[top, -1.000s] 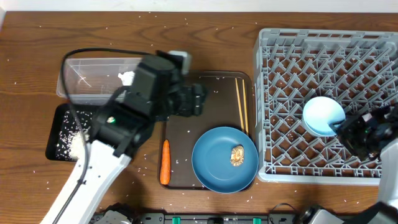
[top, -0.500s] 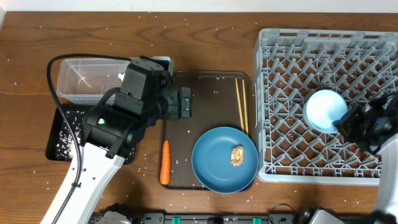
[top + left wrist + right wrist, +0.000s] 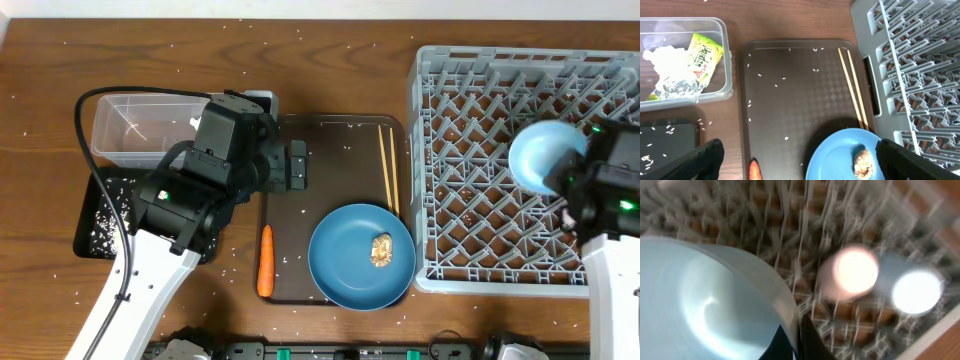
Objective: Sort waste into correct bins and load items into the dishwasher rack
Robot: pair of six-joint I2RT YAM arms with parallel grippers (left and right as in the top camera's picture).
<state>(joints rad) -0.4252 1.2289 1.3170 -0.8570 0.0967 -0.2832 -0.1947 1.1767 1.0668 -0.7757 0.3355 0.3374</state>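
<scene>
My left gripper (image 3: 298, 166) hangs open and empty over the brown serving tray; its fingers frame the left wrist view (image 3: 800, 167). Below it are the blue plate (image 3: 355, 270) with the brown lump (image 3: 381, 250), the carrot (image 3: 265, 260) and the chopsticks (image 3: 388, 170). The clear tub (image 3: 727, 60) holds the wrapper (image 3: 670, 75) and the yellow-green packet (image 3: 705, 55). The black tray (image 3: 95, 215) holds rice. My right gripper (image 3: 797, 340) is shut on the rim of the pale-blue bowl (image 3: 542, 152), held over the rack (image 3: 470, 120). The pink cup (image 3: 855, 272) and the light-blue cup (image 3: 915, 292) stand in the rack.
The brown serving tray (image 3: 330, 140) lies between the bins and the rack. Loose rice grains are scattered over the wooden table and the tray. The left arm's cable loops over the clear tub. The right wrist view is blurred.
My right gripper has carried the bowl up and toward the far right of the rack. My left arm shifted left a second ago and has since stayed still.
</scene>
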